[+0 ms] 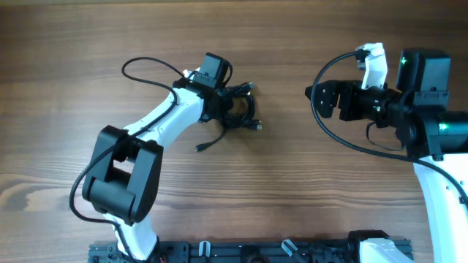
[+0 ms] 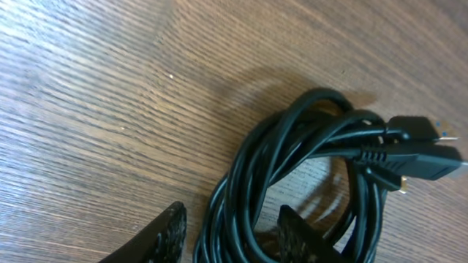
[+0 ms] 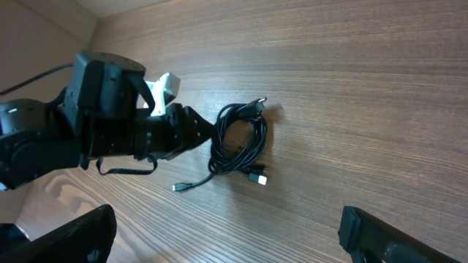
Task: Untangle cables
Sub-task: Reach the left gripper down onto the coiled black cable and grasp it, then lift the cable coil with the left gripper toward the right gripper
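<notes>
The cables (image 1: 240, 111) lie as a small black coil on the wooden table, with one loose end and its small plug (image 1: 198, 148) trailing to the front left. My left gripper (image 1: 221, 104) is down on the coil's left side. In the left wrist view its fingers (image 2: 170, 228) stand either side of a bundle of strands (image 2: 241, 183), with a little gap still showing, so it is open around them. Two plugs (image 2: 428, 146) stick out at the coil's right. My right gripper (image 1: 311, 98) hovers wide open to the right, holding nothing (image 3: 227, 234); the coil (image 3: 238, 142) is ahead of it.
The left arm's own thicker black wire (image 1: 146, 69) loops over the table behind it. The right arm's wire (image 1: 329, 124) curves out to the left of its wrist. A black rail (image 1: 248, 252) runs along the table's front edge.
</notes>
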`<state>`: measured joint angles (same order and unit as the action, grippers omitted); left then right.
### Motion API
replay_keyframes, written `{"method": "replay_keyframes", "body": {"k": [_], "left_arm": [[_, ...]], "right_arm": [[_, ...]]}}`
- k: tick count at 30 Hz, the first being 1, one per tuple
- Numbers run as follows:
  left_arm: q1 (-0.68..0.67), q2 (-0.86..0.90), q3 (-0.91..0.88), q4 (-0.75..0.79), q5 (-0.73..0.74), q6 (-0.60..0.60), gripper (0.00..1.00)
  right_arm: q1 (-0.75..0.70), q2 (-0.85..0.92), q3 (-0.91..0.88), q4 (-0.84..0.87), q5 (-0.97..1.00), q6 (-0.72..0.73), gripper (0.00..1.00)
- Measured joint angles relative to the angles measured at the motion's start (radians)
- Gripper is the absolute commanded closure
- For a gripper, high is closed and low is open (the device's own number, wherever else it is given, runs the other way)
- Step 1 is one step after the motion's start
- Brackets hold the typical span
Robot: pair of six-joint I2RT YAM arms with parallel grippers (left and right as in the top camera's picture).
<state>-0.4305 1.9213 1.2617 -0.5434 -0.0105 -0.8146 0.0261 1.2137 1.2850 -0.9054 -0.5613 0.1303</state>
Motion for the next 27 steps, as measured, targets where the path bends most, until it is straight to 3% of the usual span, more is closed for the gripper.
{"method": "replay_keyframes", "body": {"k": [8,11,21,27], "left_arm": [[-0.005,0.058,0.0,-0.011,-0.003,-0.002,0.8],[-0.005,0.058,0.002,-0.025,-0.013,-0.005,0.96],[-0.005,0.057,0.013,-0.037,-0.026,0.003,0.96],[-0.005,-0.048,0.005,-0.054,-0.01,0.15,0.96]], "right_arm": [[0.0,0.0,0.0,0.0,0.0,0.0,0.0],[0.0,0.0,0.0,0.0,0.0,0.0,0.0],[0.0,0.0,0.0,0.0,0.001,0.0,0.0],[0.0,0.0,0.0,0.0,0.001,0.0,0.0]]}}
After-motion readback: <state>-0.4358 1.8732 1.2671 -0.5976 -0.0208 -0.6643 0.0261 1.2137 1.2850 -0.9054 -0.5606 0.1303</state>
